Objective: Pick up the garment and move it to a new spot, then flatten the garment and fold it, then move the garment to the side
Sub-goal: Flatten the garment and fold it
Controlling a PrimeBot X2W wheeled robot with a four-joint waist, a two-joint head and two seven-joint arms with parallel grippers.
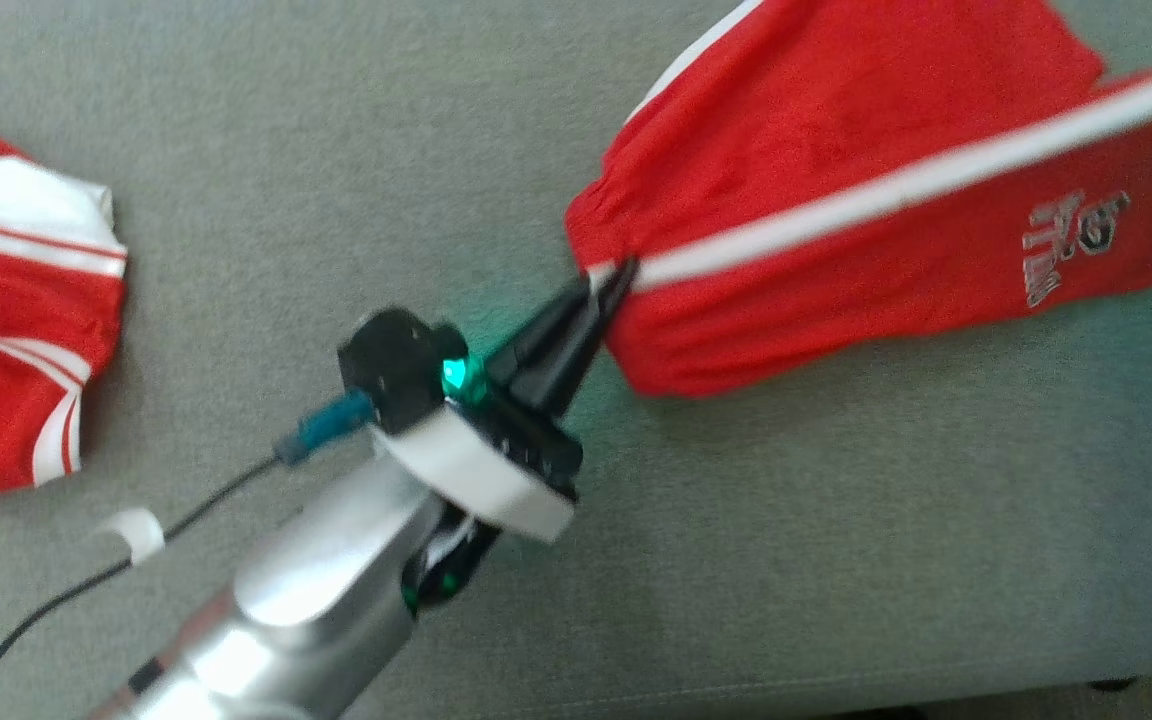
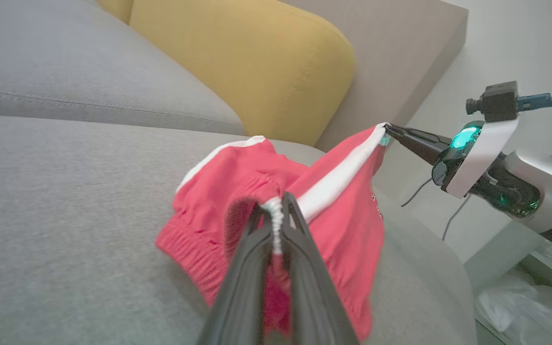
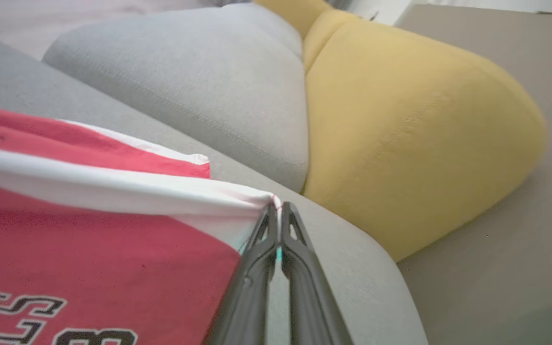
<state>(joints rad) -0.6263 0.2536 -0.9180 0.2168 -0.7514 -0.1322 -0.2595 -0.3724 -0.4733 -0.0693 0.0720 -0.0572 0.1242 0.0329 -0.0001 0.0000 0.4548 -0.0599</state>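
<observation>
The left gripper point(image 1: 614, 277) is clamped on the waistband end of the white stripe and the right gripper point(image 3: 280, 211) is pinched on its hem end. Between them the red shorts point(image 1: 836, 120) hang stretched over the grey sofa seat point(image 1: 336, 200). Both bites look thin to me. Pulling the arms wider could slip an edge free, and the shorts would drop in a bunch.
</observation>
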